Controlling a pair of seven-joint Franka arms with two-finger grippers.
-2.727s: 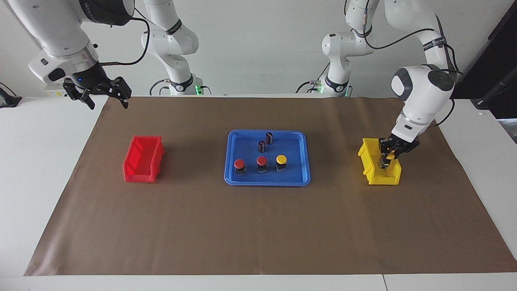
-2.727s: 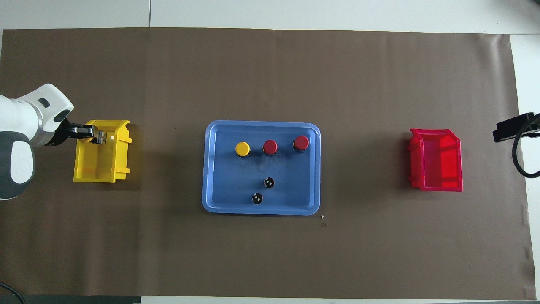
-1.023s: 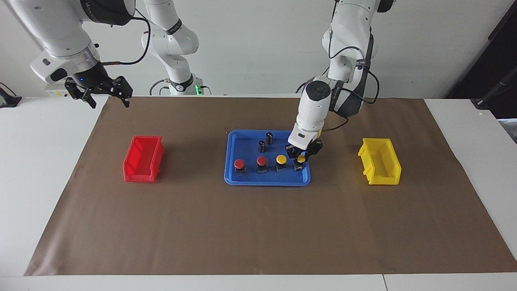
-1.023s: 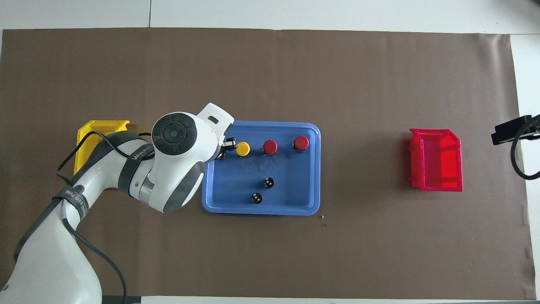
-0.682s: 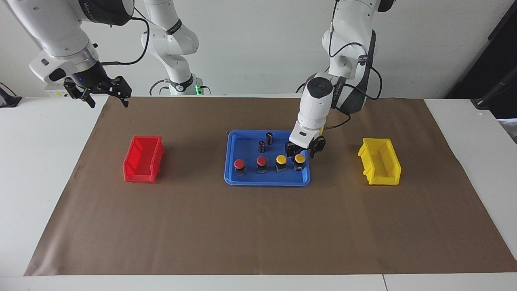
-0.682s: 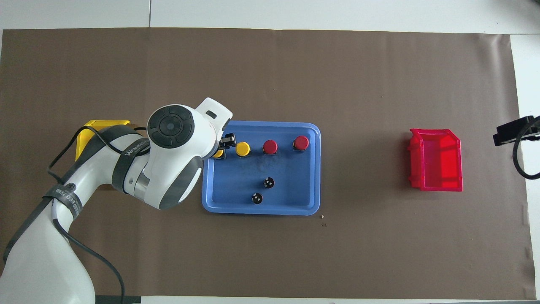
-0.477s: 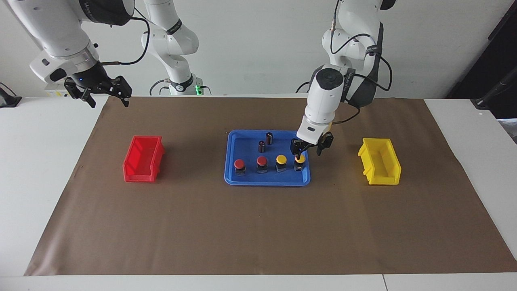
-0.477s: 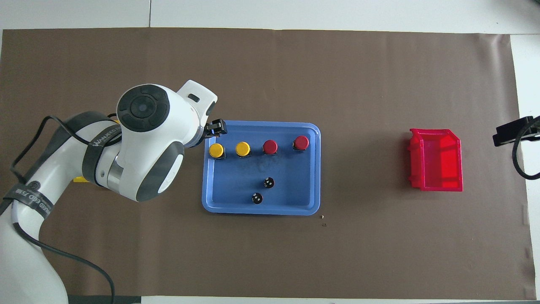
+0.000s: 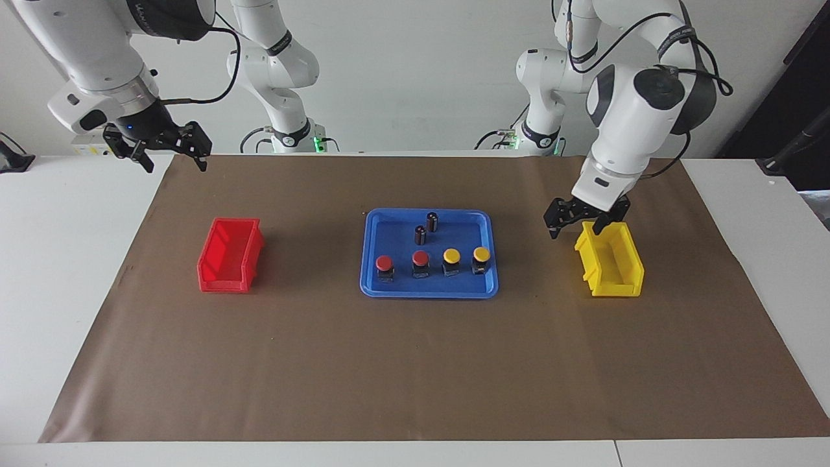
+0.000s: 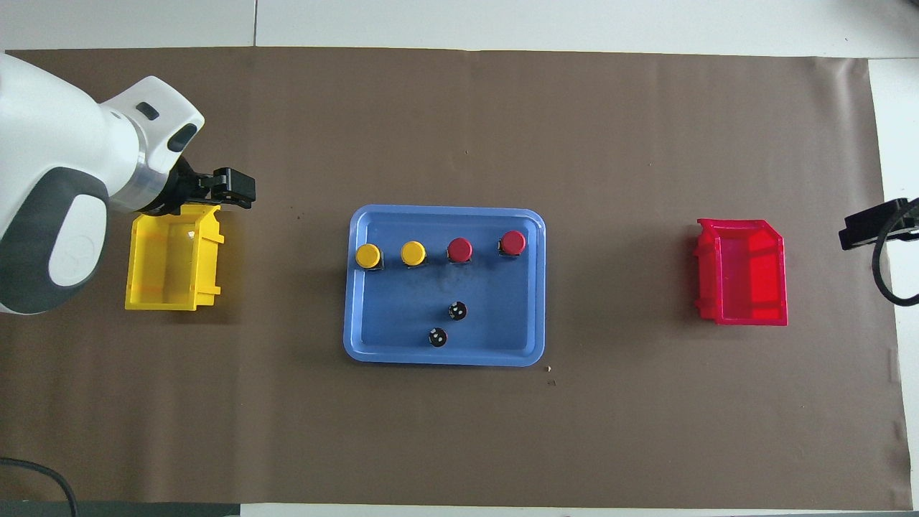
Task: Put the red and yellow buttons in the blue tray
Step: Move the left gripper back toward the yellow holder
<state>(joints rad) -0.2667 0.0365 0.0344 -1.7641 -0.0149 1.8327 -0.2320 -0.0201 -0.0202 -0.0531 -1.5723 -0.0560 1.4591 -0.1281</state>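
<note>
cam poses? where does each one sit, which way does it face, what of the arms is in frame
Facing view: high across the table, looking at the robots; both arms cut off at the top, left gripper over the yellow bin, right gripper waiting.
Overhead view: above the robots' end, looking steeply down; only the left arm's wrist and the right gripper's fingers show.
Both share the blue tray, half a turn apart.

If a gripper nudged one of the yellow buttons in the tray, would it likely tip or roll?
The yellow button stands upright on a blocky base, so it would probably slide, not roll. Its round cap sits high, so a high push might topple it. The blue tray rim should contain it.
</note>
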